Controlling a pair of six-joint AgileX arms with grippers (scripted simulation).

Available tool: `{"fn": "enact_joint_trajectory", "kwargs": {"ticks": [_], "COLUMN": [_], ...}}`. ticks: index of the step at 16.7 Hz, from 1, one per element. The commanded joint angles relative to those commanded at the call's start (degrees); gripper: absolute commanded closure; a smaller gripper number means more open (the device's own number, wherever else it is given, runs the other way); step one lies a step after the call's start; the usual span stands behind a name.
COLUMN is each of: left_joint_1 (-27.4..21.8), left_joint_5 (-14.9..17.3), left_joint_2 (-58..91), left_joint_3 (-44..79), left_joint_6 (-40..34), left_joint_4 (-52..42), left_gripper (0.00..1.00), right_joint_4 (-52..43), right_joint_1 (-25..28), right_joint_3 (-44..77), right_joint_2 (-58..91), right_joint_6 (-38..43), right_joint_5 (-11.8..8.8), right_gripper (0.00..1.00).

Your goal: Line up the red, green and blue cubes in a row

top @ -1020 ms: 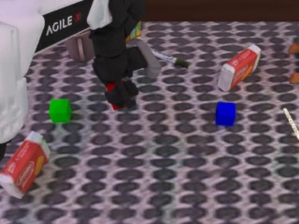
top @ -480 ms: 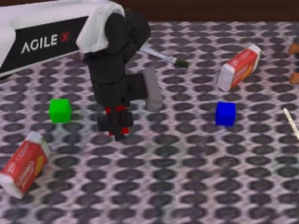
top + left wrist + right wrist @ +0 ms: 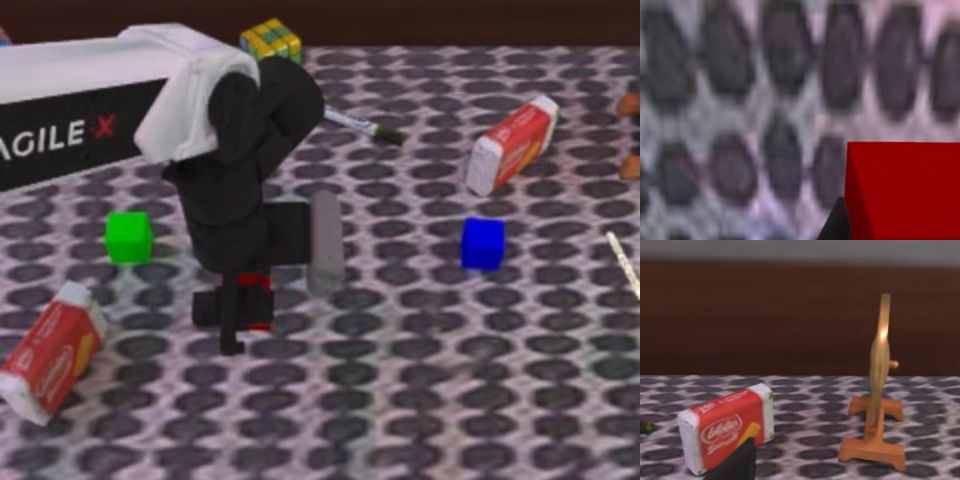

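Note:
My left gripper [image 3: 244, 312] is shut on the red cube [image 3: 260, 302], which shows only as a sliver of red between the black fingers, in the left half of the table between the green and blue cubes and nearer the front edge. In the left wrist view the red cube [image 3: 905, 192] fills the corner beside one dark fingertip [image 3: 838, 226], close above the patterned cloth. The green cube [image 3: 129, 236] sits to the left of the gripper. The blue cube [image 3: 482, 243] sits well off to the right. My right arm is outside the top view, parked.
Red-and-white cartons lie at the back right [image 3: 511, 143] and front left [image 3: 50, 350]. A multicoloured puzzle cube [image 3: 271, 40] and a marker pen [image 3: 365, 125] are at the back. A wooden stand [image 3: 879, 390] stands at the right edge, by a thin white stick [image 3: 622, 262].
My left arm has carried the red cube from the back toward the front of the table. The puzzle cube behind it has come into view. Green and blue cubes have not moved.

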Motion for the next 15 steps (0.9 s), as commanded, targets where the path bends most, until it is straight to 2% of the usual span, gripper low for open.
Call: {"fn": "enact_joint_trajectory", "kwargs": {"ticks": [4,11,15], "left_joint_1": [0.2,-0.2,-0.3], "left_joint_5": [0.0,0.0,0.0], "left_joint_2": [0.6,5.8,6.2], "left_joint_3": [-0.5,-7.9,-8.4], "left_joint_6": [0.0,-0.2,-0.2], "left_joint_4": [0.8,13.9,14.6], "left_gripper": [1.00,1.00,1.00], "right_joint_4": [0.0,0.0,0.0], "right_joint_1": [0.0,0.0,0.0], "right_joint_3": [0.0,0.0,0.0], "right_joint_2": [0.0,0.0,0.0], "right_joint_6": [0.0,0.0,0.0], "right_joint_5": [0.0,0.0,0.0], "right_gripper": [0.00,0.00,0.00]}}
